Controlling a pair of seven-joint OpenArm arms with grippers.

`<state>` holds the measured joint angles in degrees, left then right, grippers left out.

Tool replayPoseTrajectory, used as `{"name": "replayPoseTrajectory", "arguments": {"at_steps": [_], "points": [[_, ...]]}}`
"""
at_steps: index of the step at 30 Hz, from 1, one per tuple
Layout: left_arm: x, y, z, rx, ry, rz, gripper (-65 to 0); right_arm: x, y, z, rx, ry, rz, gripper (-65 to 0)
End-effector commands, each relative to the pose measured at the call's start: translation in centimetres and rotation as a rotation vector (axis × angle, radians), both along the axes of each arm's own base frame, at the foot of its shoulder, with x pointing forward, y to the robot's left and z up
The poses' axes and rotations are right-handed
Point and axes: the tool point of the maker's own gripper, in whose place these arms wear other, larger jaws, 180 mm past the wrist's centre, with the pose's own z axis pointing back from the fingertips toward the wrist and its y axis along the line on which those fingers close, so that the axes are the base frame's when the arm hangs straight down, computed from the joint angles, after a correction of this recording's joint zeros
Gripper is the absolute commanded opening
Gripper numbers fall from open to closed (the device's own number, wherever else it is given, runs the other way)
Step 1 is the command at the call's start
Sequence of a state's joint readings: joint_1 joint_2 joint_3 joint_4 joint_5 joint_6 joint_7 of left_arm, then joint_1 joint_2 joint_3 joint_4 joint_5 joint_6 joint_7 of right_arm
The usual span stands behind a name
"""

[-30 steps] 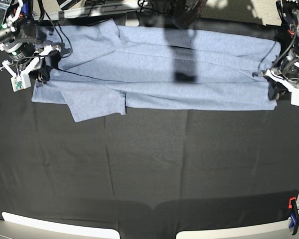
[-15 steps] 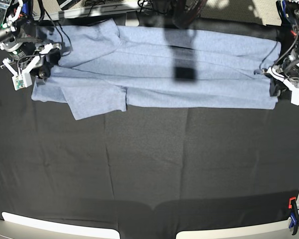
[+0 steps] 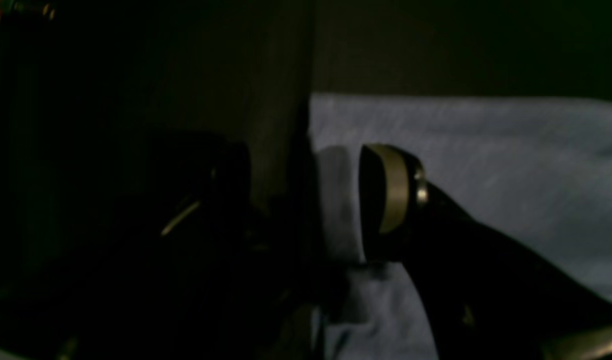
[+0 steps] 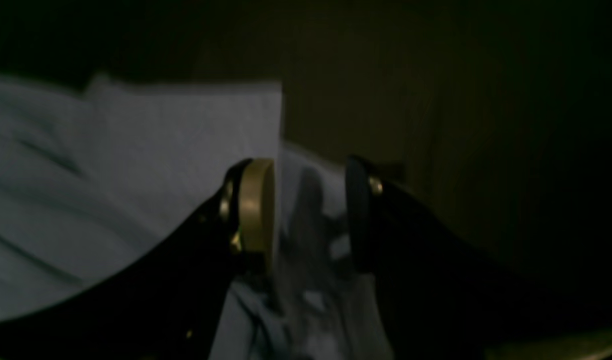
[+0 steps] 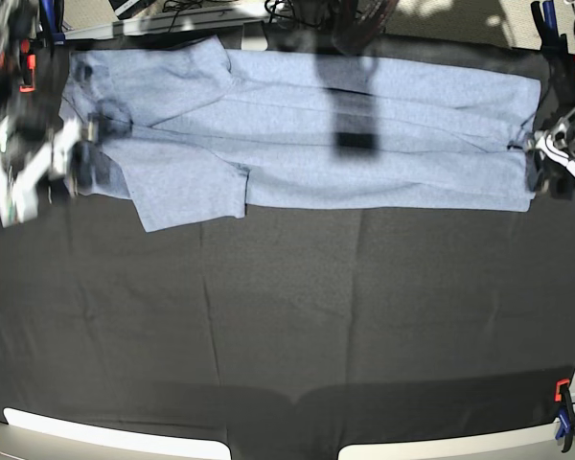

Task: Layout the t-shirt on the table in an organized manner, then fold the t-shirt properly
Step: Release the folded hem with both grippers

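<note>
T-shirt (image 5: 364, 134) folded lengthwise on bench (image 5: 287, 326).
Left gripper (image 3: 306, 205) and right gripper (image 4: 308, 220) both part open; lift clear without snagging cloth.

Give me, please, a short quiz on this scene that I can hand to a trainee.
1. True or false: the t-shirt lies bunched in a ball at the near edge of the table.
2. In the right wrist view, how do the jaws of the right pincer stand? A: pressed shut on bare table. B: apart, with blurred cloth in the gap. C: out of view.
3. In the base view, on which side of the picture does a sleeve stick out toward the near edge?

Key: 1 false, it is spread long along the far edge; 2 B; 3 the left side.
</note>
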<state>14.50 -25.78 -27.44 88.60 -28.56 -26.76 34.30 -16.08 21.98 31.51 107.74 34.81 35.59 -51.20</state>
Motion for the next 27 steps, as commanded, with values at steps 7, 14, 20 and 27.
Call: {"name": "replayPoseTrajectory", "arguments": {"at_steps": [7, 14, 20, 27], "points": [[1.0, -0.8, 1.2, -0.026, -0.078, 0.014, -32.8, 5.1, 1.1, -0.9, 0.047, 0.000, 0.018, -42.0], [0.9, -0.9, 1.1, -0.027, -0.077, 0.014, -32.8, 7.5, 3.8, -5.0, 0.078, 0.160, 0.084, -42.1], [0.9, -0.9, 1.1, -0.027, -0.077, 0.014, -32.8, 7.6, 4.5, -9.1, 0.009, 0.326, 0.047, -42.1], [0.9, -0.9, 1.1, -0.028, -0.077, 0.015, -32.8, 7.2, 6.5, -10.1, 0.032, 0.380, 0.067, -42.1]]}}
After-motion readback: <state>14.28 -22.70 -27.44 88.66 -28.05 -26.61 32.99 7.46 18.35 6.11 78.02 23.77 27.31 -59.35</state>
